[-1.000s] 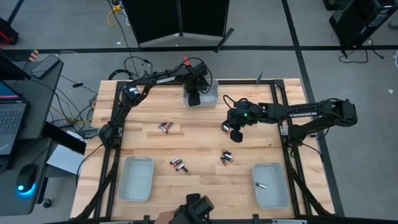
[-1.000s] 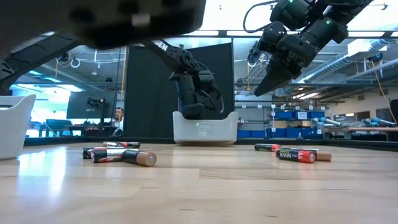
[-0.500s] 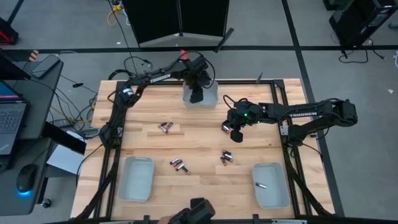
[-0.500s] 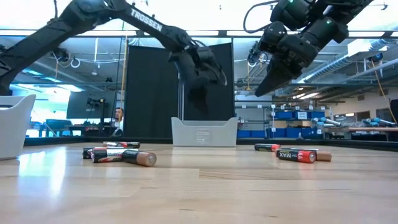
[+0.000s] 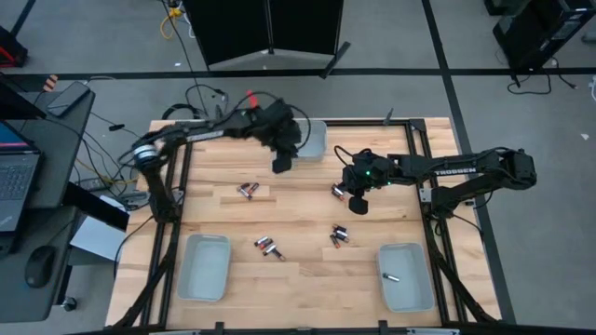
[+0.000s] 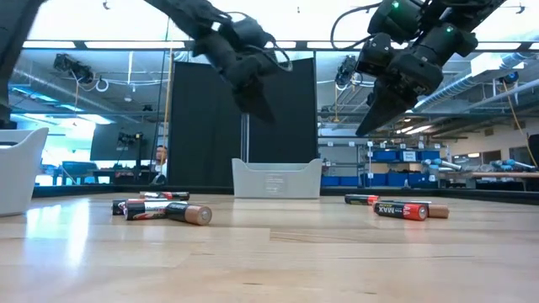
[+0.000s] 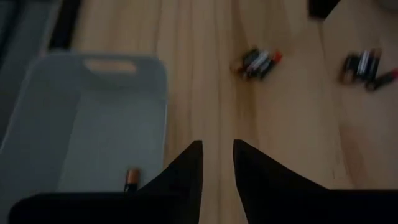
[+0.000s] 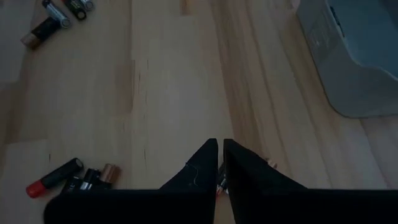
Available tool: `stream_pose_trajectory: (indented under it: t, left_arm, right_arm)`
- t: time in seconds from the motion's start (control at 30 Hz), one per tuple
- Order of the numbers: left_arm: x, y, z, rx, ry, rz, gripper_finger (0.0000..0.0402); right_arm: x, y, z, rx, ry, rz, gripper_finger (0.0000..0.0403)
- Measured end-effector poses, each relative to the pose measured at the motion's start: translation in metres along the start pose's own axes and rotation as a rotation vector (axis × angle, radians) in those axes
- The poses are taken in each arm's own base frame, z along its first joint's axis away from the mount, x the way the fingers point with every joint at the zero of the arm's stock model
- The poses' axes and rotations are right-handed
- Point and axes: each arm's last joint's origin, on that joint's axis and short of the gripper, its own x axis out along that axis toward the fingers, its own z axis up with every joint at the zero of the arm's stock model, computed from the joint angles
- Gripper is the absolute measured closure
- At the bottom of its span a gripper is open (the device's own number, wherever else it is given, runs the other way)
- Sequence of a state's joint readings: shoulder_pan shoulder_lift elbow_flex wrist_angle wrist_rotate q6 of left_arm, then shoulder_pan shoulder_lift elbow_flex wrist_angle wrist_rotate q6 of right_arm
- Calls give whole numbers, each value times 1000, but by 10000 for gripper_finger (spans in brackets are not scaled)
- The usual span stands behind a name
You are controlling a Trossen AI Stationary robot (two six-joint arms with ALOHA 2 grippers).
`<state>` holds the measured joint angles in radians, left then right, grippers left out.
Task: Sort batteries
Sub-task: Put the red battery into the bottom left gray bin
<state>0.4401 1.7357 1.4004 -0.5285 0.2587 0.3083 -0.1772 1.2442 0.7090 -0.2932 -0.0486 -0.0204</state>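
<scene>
Now the left gripper (image 5: 282,164) has pulled back from the far tray (image 5: 315,140), leaving a copper-topped battery (image 7: 130,180) inside; its fingers stand slightly parted, gripping nothing. So one cell looks sorted. Meanwhile the right gripper (image 5: 355,203) still hovers above the batteries (image 5: 338,192) beside it, fingers nearly pinched together, probably empty, though the tips are hard to read

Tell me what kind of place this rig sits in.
Probably a robotics lab or workshop: shelving with blue bins lines the back wall, long ceiling strip lights run overhead, and a desk with a laptop stands beside the wooden table.
</scene>
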Motion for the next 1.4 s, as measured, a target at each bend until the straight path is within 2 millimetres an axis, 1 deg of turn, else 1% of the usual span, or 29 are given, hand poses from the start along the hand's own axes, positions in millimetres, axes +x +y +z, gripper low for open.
stream_pose_trajectory:
  t: [0.13, 0.27, 0.4, 0.57, 0.7, 0.83, 0.93, 1.03, 1.1, 1.23, 1.4]
  left_arm:
    - [-3, -32, -20, -21, -144, 17, 307]
    - [-6, -63, -39, -21, -276, 25, 307]
    - [-6, -86, -57, -32, -390, 43, 307]
    - [-5, -107, -72, -18, -512, 4, 307]
    - [-3, -117, -79, -3, -574, -16, 307]
    - [-3, -119, -81, -7, -606, 17, 307]
    - [-4, -120, -80, -5, -622, 18, 307]
    - [-4, -123, -80, 3, -623, 11, 307]
    - [-4, -125, -79, 18, -626, 10, 307]
    - [-4, -127, -79, 25, -629, 9, 307]
    - [-4, -130, -78, 24, -635, 18, 307]
  right_arm:
    - [0, 2, 0, 20, -2, 46, 364]
    - [0, 10, 2, 75, -11, 80, 363]
    - [0, 28, 2, 125, -19, 96, 349]
    - [-2, 55, -1, 216, -18, 77, 306]
    - [-5, 79, -5, 308, -20, 78, 274]
    - [-10, 98, -11, 382, -28, 72, 252]
    - [-13, 109, -14, 450, -24, 90, 245]
    - [-13, 123, -17, 475, -2, 100, 244]
    - [-11, 133, -16, 476, 24, 98, 244]
    - [-2, 151, -6, 475, 84, 63, 244]
    - [14, 166, 3, 535, 229, -53, 244]
